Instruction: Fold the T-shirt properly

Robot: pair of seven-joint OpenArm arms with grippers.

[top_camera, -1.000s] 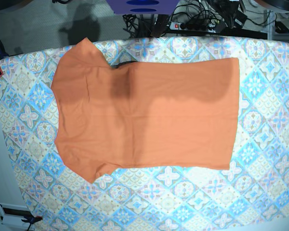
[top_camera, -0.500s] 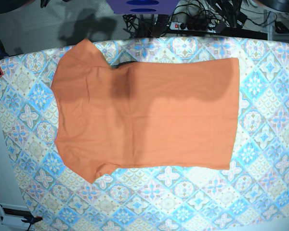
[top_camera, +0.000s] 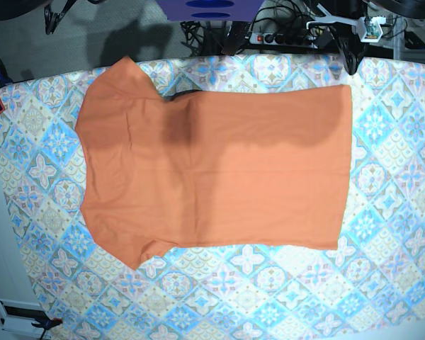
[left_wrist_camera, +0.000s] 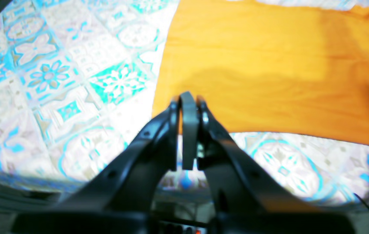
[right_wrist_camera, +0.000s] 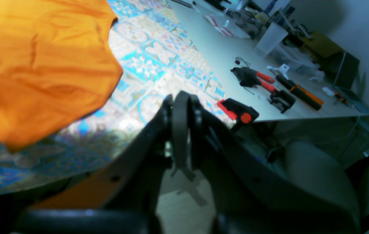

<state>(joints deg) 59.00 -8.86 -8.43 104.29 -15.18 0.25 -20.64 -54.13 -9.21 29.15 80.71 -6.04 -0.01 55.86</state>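
The base view is evenly lit and fairly sharp, with soft dark shadows lying across the upper part of the T-shirt (top_camera: 212, 170) and curved bending of the tabletop (top_camera: 382, 283) toward the picture's edges. The left wrist view is bright and oversaturated: glare washes the tablecloth (left_wrist_camera: 73, 97) white near the left claw (left_wrist_camera: 187, 100), which looks dark and blurred, and a broad shadow band crosses the shirt. The right wrist view is dimmer, soft throughout; the right claw (right_wrist_camera: 181, 100) is a dark, out-of-focus shape, and the tools (right_wrist_camera: 269, 84) beyond are hazy.
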